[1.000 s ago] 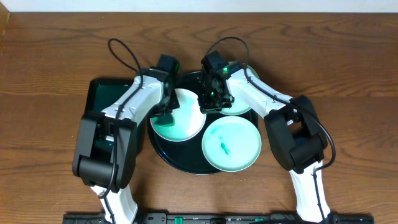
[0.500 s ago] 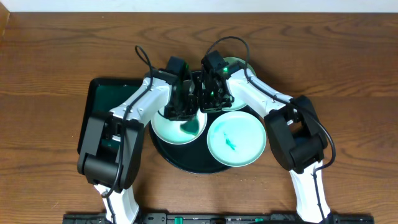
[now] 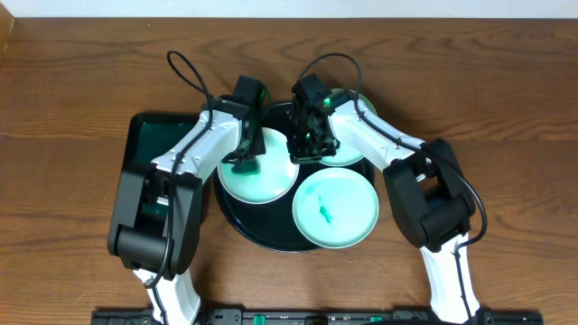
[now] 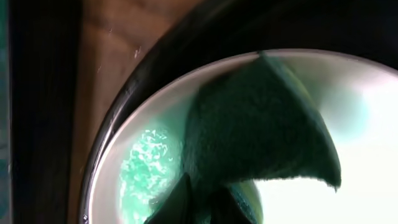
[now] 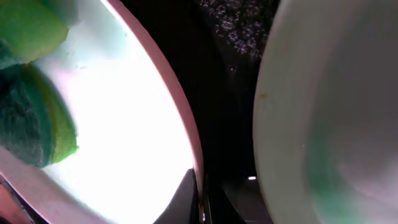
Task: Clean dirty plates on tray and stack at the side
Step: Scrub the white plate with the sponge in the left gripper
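Note:
The black tray (image 3: 262,230) holds three plates. The white plate (image 3: 271,185) lies at its left, coated with a pale green film. My left gripper (image 3: 244,164) is shut on a dark green sponge (image 4: 261,124) and presses it on this plate (image 4: 143,168). My right gripper (image 3: 302,152) is shut on the plate's right rim (image 5: 186,137); its fingertips (image 5: 202,199) clamp the edge. A turquoise plate (image 3: 336,208) with a green smear lies at the front right. The third plate (image 3: 352,149) lies at the back right, partly under my right arm.
A rectangular dark-green tray (image 3: 149,144) lies left of the black tray, under my left arm. Brown wooden table (image 3: 72,81) surrounds everything. In the right wrist view the sponge (image 5: 31,118) shows at left and the third plate (image 5: 323,124) at right.
My left gripper swept the sponge right across the white plate, then back left. The green smear is still a small streak. The front turquoise plate shifted slightly. My right gripper kept its hold.

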Action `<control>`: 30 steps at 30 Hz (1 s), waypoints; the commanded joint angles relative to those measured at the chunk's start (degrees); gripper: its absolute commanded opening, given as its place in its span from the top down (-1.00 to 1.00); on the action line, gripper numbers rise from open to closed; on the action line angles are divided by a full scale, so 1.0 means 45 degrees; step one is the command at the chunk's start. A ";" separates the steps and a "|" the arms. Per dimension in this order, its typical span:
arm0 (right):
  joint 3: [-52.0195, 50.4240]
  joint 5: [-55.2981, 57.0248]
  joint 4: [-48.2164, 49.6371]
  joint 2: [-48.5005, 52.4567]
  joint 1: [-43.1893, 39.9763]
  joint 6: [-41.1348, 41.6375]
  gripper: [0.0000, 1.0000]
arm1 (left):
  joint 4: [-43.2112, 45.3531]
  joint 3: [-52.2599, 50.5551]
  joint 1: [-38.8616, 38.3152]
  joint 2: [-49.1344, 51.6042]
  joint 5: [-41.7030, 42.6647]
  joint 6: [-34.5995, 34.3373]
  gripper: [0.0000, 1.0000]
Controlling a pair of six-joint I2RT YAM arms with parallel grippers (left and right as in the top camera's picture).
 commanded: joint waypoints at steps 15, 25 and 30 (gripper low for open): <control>-0.0165 0.0126 -0.0034 0.0345 -0.0175 -0.0015 0.97 | -0.0277 -0.0248 -0.0316 0.0393 0.5620 0.5275 0.86; -0.0165 0.0131 -0.0029 0.0345 -0.0175 -0.0015 0.97 | -0.1151 -0.0209 0.0185 0.0389 -0.2759 -0.2166 0.86; -0.0165 0.0126 -0.0039 0.0345 -0.0170 -0.0015 0.97 | -0.1355 -0.0214 -0.0024 0.0389 0.1263 -0.0471 0.86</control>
